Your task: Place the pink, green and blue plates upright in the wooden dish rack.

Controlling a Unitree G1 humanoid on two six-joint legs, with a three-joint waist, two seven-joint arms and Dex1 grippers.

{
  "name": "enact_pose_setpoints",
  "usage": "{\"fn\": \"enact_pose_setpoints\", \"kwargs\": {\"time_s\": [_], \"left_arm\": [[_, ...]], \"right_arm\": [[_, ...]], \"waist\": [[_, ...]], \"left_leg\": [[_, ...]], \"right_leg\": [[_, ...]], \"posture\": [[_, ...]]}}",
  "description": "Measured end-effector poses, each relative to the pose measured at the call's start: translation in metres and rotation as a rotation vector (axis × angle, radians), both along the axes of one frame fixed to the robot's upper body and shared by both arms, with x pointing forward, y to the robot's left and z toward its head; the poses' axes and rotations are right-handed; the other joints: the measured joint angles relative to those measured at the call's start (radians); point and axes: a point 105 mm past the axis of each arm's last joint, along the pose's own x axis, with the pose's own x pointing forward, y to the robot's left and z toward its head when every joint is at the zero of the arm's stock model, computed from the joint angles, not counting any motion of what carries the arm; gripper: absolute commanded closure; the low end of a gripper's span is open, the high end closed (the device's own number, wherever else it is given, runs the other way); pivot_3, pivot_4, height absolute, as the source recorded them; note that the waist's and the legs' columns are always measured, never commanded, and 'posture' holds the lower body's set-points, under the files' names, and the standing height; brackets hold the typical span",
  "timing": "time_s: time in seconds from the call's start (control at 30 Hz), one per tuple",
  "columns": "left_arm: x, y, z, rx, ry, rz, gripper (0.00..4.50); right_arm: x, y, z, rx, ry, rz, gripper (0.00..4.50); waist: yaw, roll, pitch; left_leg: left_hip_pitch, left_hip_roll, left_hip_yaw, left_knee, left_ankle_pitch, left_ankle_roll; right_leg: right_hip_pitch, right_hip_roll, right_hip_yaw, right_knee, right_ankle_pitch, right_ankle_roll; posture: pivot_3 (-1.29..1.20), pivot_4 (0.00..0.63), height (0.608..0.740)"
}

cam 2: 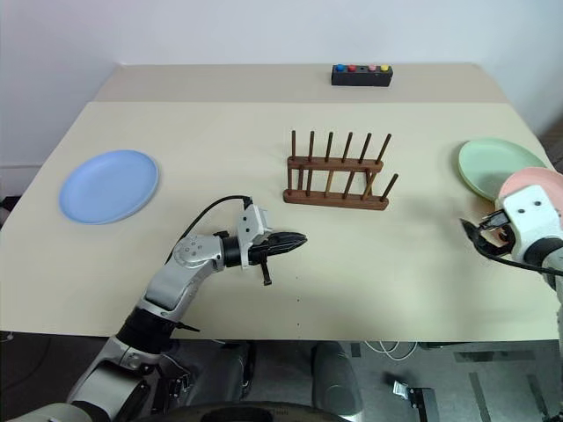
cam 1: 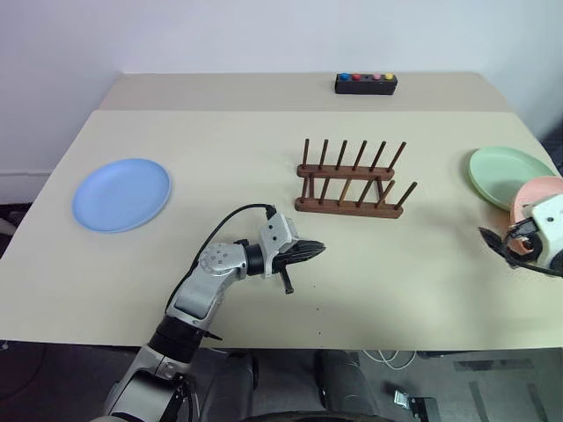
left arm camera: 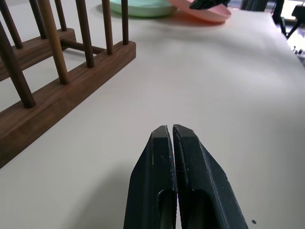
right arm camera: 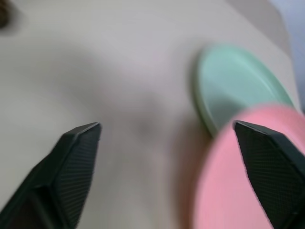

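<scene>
Salmon-pink round plastic plate (cam 2: 538,182) tilted at the tabletop's (cam 2: 264,132) 3 o'clock edge, overlapping the mint-green plate (cam 2: 493,165). Right hand (right arm camera: 167,138) spread wide over its rim, presumably for pickup. Left hand (cam 1: 303,253) closed, empty. Dark wooden rack (cam 1: 352,180) centre, empty; sky-blue plate (cam 1: 121,194) at 9 o'clock.

silver-grey left arm (cam 1: 204,283) – black cable loop, 2 black ribbed fingers (left arm camera: 183,191)

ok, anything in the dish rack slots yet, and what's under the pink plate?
Wooden dish rack: bare pegs, no plate in it. Pink plate lies overlapping the green plate's near edge. The right tool and its wrist cover part of the pink plate, so its near edge is hidden.
</scene>
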Motion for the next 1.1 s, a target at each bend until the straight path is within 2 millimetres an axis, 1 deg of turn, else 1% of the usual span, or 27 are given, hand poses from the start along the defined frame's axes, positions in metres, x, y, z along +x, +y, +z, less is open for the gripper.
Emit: {"fn": "enact_pose_setpoints", "kwargs": {"time_s": [0.13, 0.23, 0.37, 0.4, 0.43, 0.47, 0.5, 0.6, 0.67, 0.77, 0.83, 0.93, 1.1], "left_arm": [[-0.004, -0.004, 0.008, -0.039, -0.002, -0.041, 4.41], [-0.008, -0.004, 0.015, -0.06, -0.012, -0.072, 4.41], [-0.006, 0.002, 0.012, -0.038, -0.013, -0.061, 4.41], [-0.006, 0.003, 0.011, -0.034, -0.012, -0.058, 4.41], [-0.006, 0.004, 0.011, -0.033, -0.011, -0.054, 4.41], [-0.006, 0.004, 0.01, -0.032, -0.008, -0.052, 4.41], [-0.006, 0.004, 0.009, -0.031, -0.007, -0.05, 4.41], [-0.006, 0.004, 0.009, -0.034, -0.007, -0.05, 4.41], [-0.006, 0.004, 0.009, -0.034, -0.008, -0.049, 4.41], [-0.006, 0.003, 0.01, -0.036, -0.01, -0.05, 4.41], [-0.006, 0.003, 0.01, -0.037, -0.012, -0.051, 4.41], [-0.006, 0.003, 0.01, -0.035, -0.013, -0.051, 4.41], [-0.006, 0.003, 0.01, -0.037, -0.013, -0.052, 4.41]], "right_arm": [[0.003, -0.01, -0.014, 0.003, 0.031, -0.059, 0.02], [0.008, -0.021, -0.021, 0.012, 0.039, -0.12, 0.02], [0.009, -0.029, -0.026, 0.038, 0.051, -0.165, 0.02], [0.008, -0.03, -0.027, 0.042, 0.055, -0.169, 0.55], [0.008, -0.03, -0.028, 0.043, 0.058, -0.17, 0.82], [0.008, -0.03, -0.029, 0.044, 0.059, -0.169, 1.28], [0.008, -0.03, -0.029, 0.045, 0.059, -0.169, 1.85], [0.008, -0.029, -0.031, 0.05, 0.061, -0.17, 3.34], [0.006, -0.028, -0.034, 0.054, 0.067, -0.172, 4.46], [0.006, -0.026, -0.034, 0.04, 0.059, -0.171, 4.46], [0.001, -0.025, -0.035, 0.011, 0.069, -0.169, 4.46], [-0.003, -0.018, -0.033, -0.039, 0.073, -0.146, 4.46], [0.001, -0.008, -0.018, -0.108, 0.028, -0.122, 4.46]], "waist": [[-0.003, 0.0, 0.0], [-0.003, 0.001, 0.0], [-0.003, 0.001, 0.0], [-0.003, 0.001, -0.001], [-0.003, 0.001, -0.001], [-0.003, 0.001, -0.001], [-0.003, 0.001, 0.0], [-0.003, 0.001, 0.0], [-0.003, 0.001, 0.0], [-0.003, 0.001, 0.0], [-0.002, 0.002, -0.001], [-0.002, 0.001, -0.001], [-0.004, 0.002, -0.001]], "left_leg": [[0.0, 0.0, 0.0, 0.0, 0.0, 0.0], [0.0, 0.0, 0.0, 0.0, 0.0, 0.0], [0.0, 0.0, 0.0, 0.0, 0.0, 0.0], [0.0, 0.0, 0.0, 0.0, 0.0, 0.0], [0.0, 0.0, 0.0, 0.0, 0.0, 0.0], [0.0, 0.0, 0.0, 0.0, 0.0, 0.0], [0.0, 0.0, 0.0, 0.0, 0.0, 0.0], [0.0, 0.0, 0.0, 0.0, 0.0, 0.0], [0.0, 0.0, 0.0, 0.0, 0.0, 0.0], [0.0, 0.0, 0.0, 0.0, 0.0, 0.0], [0.0, 0.0, 0.0, 0.0, 0.0, 0.0], [0.0, 0.0, 0.0, 0.0, 0.0, 0.0], [0.0, 0.0, 0.001, 0.0, 0.0, 0.0]], "right_leg": [[0.0, 0.0, 0.0, 0.0, 0.0, 0.0], [0.0, 0.0, 0.0, 0.0, 0.0, 0.0], [0.0, 0.0, 0.0, 0.0, 0.001, 0.001], [0.0, 0.0, 0.0, 0.0, 0.001, 0.001], [0.0, 0.0, 0.001, 0.0, 0.001, 0.001], [0.0, 0.0, 0.001, 0.0, 0.001, 0.001], [0.0, 0.0, 0.001, 0.0, 0.001, 0.001], [0.0, 0.0, 0.001, 0.0, 0.001, 0.001], [0.0, 0.0, 0.001, 0.0, 0.001, 0.001], [0.0, 0.0, 0.001, 0.0, 0.001, 0.001], [0.0, 0.0, 0.001, 0.0, 0.001, 0.001], [0.0, 0.0, 0.001, 0.0, 0.001, 0.002], [0.0, 0.0, 0.001, 0.0, 0.0, 0.001]], "posture": [[0.0, 0.15, 0.734], [0.0, 0.15, 0.734], [0.0, 0.15, 0.734], [0.0, 0.15, 0.734], [0.0, 0.15, 0.734], [0.0, 0.15, 0.734], [0.0, 0.15, 0.734], [0.0, 0.15, 0.734], [0.0, 0.15, 0.734], [0.0, 0.15, 0.734], [0.0, 0.15, 0.734], [0.0, 0.15, 0.734], [0.0, 0.15, 0.734]]}}
